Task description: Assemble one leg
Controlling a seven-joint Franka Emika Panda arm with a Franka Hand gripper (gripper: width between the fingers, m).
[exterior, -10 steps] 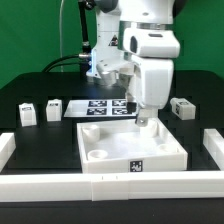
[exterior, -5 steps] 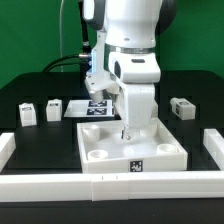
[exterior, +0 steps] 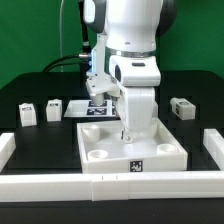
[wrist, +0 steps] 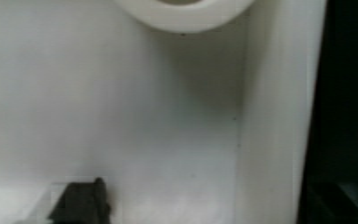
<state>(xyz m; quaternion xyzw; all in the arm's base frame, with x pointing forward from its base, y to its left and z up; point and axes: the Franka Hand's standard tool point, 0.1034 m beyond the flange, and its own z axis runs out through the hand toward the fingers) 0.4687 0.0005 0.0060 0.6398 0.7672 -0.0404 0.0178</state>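
The large white tray panel (exterior: 125, 148) lies at the table's front centre. My gripper (exterior: 127, 134) points straight down into it, fingertips astride its rear wall near the middle. Three small white tagged legs lie on the black table: two at the exterior view's left (exterior: 28, 113) (exterior: 53, 107) and one at its right (exterior: 181, 107). None is at the gripper. The wrist view shows the panel's white floor (wrist: 140, 120), a round corner hole (wrist: 186, 10) and two dark fingertips (wrist: 82, 200). The jaws are open, but I cannot tell just how far, or whether they are moving.
The marker board (exterior: 103, 108) lies flat behind the panel, partly hidden by the arm. Low white walls run along the table's front (exterior: 110, 182) and at both sides (exterior: 6, 146) (exterior: 214, 144). A green backdrop stands behind.
The arm swung toward the exterior view's left and came down, bringing the gripper from above the panel's right rear part to low astride the middle of its rear wall. In the last half second it barely moved.
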